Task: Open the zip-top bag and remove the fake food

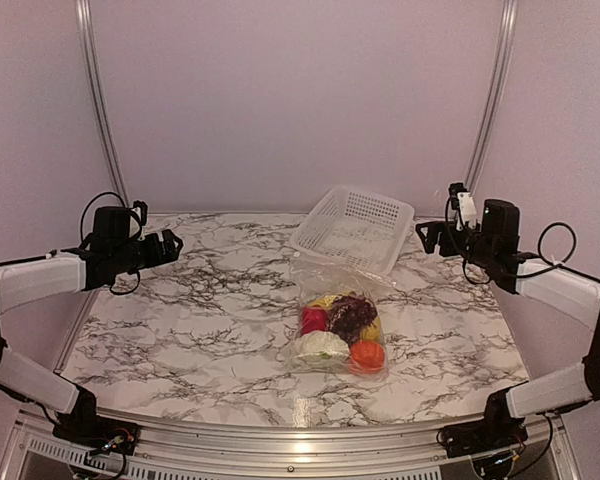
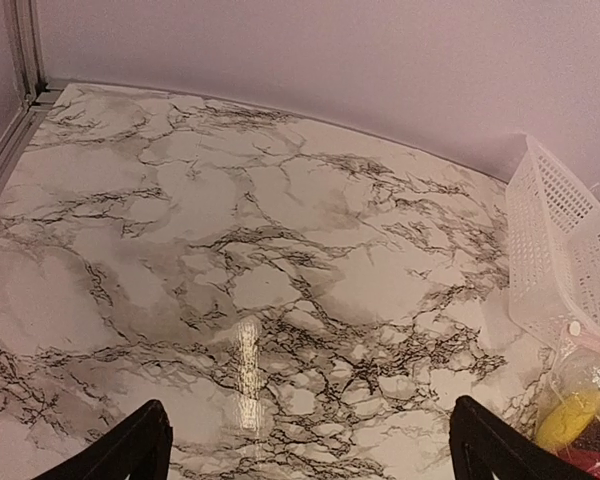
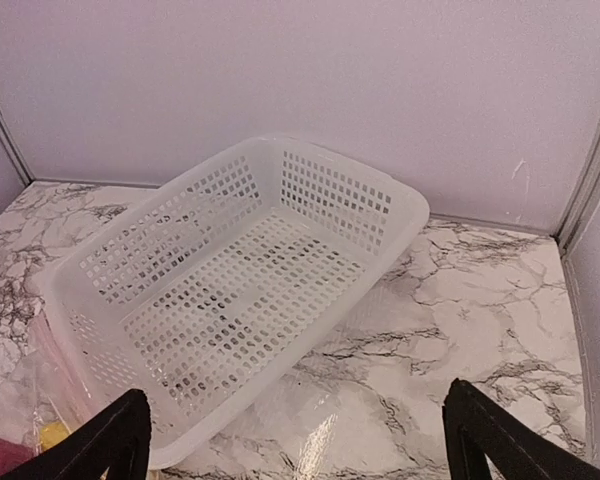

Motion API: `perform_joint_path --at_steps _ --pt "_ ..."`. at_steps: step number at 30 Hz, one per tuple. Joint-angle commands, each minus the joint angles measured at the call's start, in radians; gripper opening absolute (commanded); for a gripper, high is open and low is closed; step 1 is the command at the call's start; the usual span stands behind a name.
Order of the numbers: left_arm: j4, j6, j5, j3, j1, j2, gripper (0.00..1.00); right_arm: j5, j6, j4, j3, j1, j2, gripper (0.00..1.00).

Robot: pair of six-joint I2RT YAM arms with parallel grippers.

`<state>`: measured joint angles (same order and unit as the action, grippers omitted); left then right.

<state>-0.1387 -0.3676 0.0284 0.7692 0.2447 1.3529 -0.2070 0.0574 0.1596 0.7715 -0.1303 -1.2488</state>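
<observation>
The zip-top bag [image 1: 338, 318] lies mid-table [image 1: 180, 330] with the fake food [image 1: 341, 330] inside, its far end touching the white basket [image 1: 352, 228]. Left gripper [image 2: 308, 420] and right gripper [image 3: 296, 392] hang well off to the sides, fingers spread wide, holding nothing

Soft, even, pinkish light
Overhead glare streaked the glossy table [image 2: 248, 370]; shadows were faint, and the wrist views bowed at their edges.

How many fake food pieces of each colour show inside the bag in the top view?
Red apple: 1
Purple grape bunch: 1
White lumpy piece: 1
Orange round piece: 1
Yellow pieces: 2, one on each side of the grape bunch, partly hidden, so possibly one piece
Total: 6
</observation>
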Motion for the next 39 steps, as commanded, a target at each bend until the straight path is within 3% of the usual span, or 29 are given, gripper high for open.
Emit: perform_joint_path --at_steps 1,16,30,33,39 --pt "-0.051 -0.001 0.038 0.028 0.008 -0.002 0.99 -0.104 0.009 -0.038 0.057 -0.019 -0.024 0.99" --pt "-0.175 0.048 0.164 -0.035 0.029 -0.038 0.99 -0.434 0.135 -0.124 -0.025 -0.025 -0.024 0.97" --pt "-0.212 0.034 0.185 -0.025 0.036 -0.009 0.99 -0.518 0.192 -0.04 -0.112 -0.029 -0.153 0.83" --pt "-0.219 0.026 0.183 -0.024 0.036 -0.006 0.99 -0.533 0.204 0.0 -0.11 -0.033 -0.202 0.77" --pt "-0.248 0.005 0.186 -0.031 0.037 0.004 0.99 -0.569 0.245 0.078 -0.103 -0.043 -0.263 0.53"
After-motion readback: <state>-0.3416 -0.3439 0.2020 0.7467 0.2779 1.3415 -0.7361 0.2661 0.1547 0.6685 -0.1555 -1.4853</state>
